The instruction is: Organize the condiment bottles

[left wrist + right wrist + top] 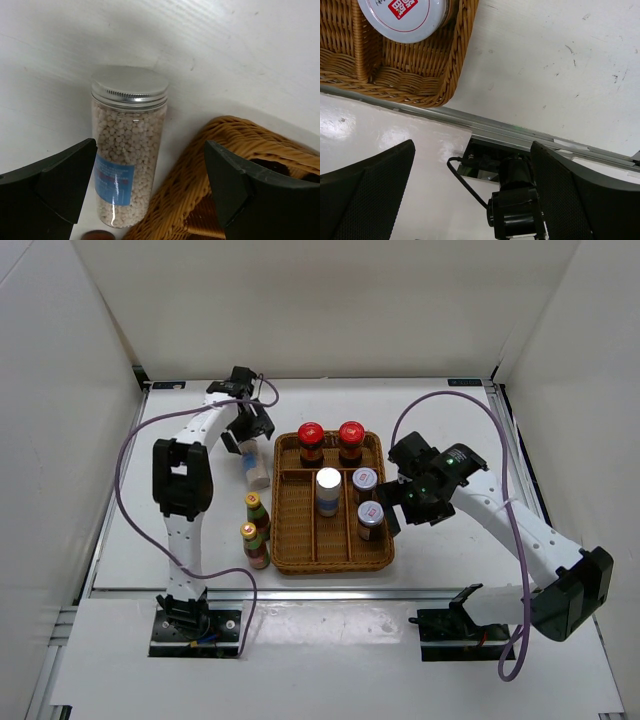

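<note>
Left wrist: left gripper (150,160) gapes open, a silver-capped bottle (127,150) between its fingers, on the table (225,50) beside the tray (210,165). Right wrist: right gripper (472,165) spread wide, empty, a grey-capped bottle (405,12) beyond. Only overhead: two slim bottles (256,518) standing left of the tray.

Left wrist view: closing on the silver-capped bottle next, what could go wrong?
The silver-capped bottle sits off-centre in the open left gripper, nearer the view's left finger, so closing may shove or tip it. The other finger looks close to the wicker tray rim and might snag. Two slim bottles stand nearby; a careless carry could topple them.
</note>
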`<state>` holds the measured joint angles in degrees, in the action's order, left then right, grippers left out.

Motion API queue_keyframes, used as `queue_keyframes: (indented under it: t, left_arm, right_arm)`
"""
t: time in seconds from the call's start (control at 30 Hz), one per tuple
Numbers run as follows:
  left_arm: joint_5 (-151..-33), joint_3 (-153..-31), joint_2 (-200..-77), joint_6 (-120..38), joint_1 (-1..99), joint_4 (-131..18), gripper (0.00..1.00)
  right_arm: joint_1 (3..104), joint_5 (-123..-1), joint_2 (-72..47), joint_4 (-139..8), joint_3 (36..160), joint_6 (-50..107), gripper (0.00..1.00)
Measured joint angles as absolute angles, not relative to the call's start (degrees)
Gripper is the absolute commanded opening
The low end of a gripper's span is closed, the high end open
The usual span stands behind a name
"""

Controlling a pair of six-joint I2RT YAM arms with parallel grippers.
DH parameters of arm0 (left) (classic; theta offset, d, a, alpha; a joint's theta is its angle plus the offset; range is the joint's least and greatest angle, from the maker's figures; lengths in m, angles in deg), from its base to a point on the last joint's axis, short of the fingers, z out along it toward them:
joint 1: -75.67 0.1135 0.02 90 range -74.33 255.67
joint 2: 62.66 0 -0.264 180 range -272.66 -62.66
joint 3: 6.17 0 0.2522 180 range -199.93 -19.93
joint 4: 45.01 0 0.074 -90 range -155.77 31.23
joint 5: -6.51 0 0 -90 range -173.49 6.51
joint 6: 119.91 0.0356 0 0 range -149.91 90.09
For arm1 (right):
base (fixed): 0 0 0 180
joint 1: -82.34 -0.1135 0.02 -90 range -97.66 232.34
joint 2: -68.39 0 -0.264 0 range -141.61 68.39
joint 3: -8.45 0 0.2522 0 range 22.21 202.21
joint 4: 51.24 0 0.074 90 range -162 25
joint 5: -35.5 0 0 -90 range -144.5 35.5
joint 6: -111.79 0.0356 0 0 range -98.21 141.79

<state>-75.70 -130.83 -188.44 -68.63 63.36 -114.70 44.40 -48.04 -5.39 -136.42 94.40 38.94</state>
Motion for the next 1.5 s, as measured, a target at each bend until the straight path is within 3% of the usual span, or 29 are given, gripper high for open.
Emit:
queue_keyframes:
  t: [0.23, 0.53, 0.57, 0.73, 1.03, 1.5]
  left_arm:
    - [-76.46, -131.61, -191.54, -68.71, 63.99, -115.79, 0.99]
    - [-79.54, -135.33, -197.86, -66.83, 66.81, -116.49, 0.73]
    - [-79.76, -136.49, -198.28, -66.4, 67.05, -116.71, 0.69]
    - [-80.96, -142.61, -200.92, -64.71, 67.69, -116.34, 0.12]
    - [-77.64, -143.13, -195.89, -65.35, 67.4, -116.14, 0.11]
    - [-68.53, -137.25, -161.88, -64.47, 56.65, -115.68, 0.11]
  right_arm:
    - [44.4, -48.04, -5.93, -136.42, 94.42, 38.0, 1.0]
    - [44.4, -48.58, -7.66, -136.39, 94.42, 37.63, 1.0]
    - [44.4, -48.67, -7.77, -136.39, 94.42, 37.58, 1.0]
    - [44.4, -48.74, -9.23, -136.35, 94.42, 37.28, 1.0]
    - [44.4, -48.17, -10.17, -135.87, 94.44, 36.77, 1.0]
    - [44.4, -45.44, -10.52, -135.52, 94.55, 37.04, 1.0]
